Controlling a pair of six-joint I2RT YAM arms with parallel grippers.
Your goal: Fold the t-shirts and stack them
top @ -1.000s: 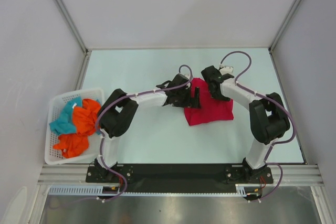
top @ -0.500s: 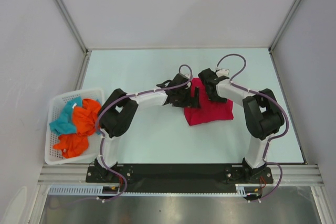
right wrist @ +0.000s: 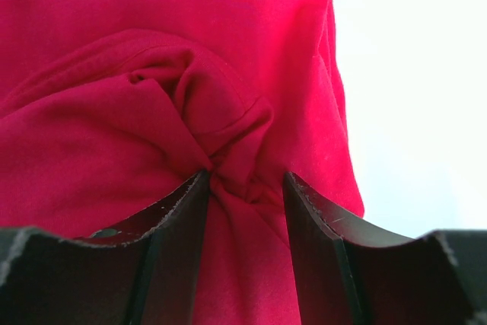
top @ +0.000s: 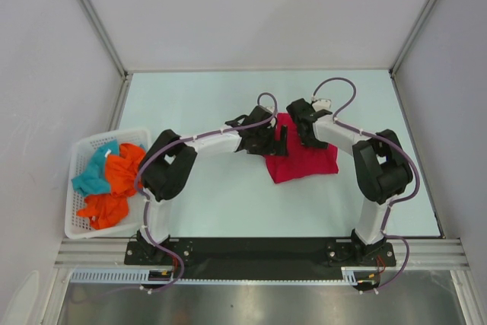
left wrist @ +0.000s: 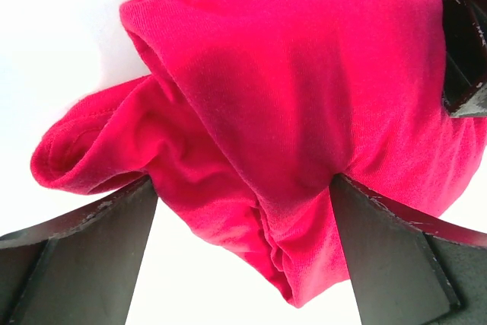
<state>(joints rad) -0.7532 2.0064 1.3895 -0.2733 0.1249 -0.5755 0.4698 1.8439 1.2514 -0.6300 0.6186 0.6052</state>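
Red t-shirt [top: 304, 159]: lies crumpled into a rough square on the table [top: 221, 203], right of centre, in front of the right arm and within reach of both; it is not yet folded flat
Left gripper [left wrist: 242, 188]: fingers spread as wide as they go, straddling a thick rolled fold at the shirt's left edge; cloth fills the gap and brushes both fingers, but nothing is pinched
Why the left sits so: it looks set to close on that edge, so the shirt can be drawn out from two sides
Right gripper [right wrist: 245, 180]: fingers about half closed, with a knot of gathered cloth loose between them near the shirt's far edge; it does not yet have hold of the shirt
Why the right sits so: a pinch on a bunched edge would give an anchor while the other arm takes its own grip; a judgement, not a thing seen
Basket [top: 76, 227]: white, at the table's left edge, well apart from the shirt, holding orange cloth [top: 122, 173] and teal cloth [top: 93, 176] in a loose heap, probably waiting their turn
Stack: none visible on the table
Writing and brands: none readable; the shirt shows plain knit and a stitched hem, no print or label, and the basket and arms carry no legible marking
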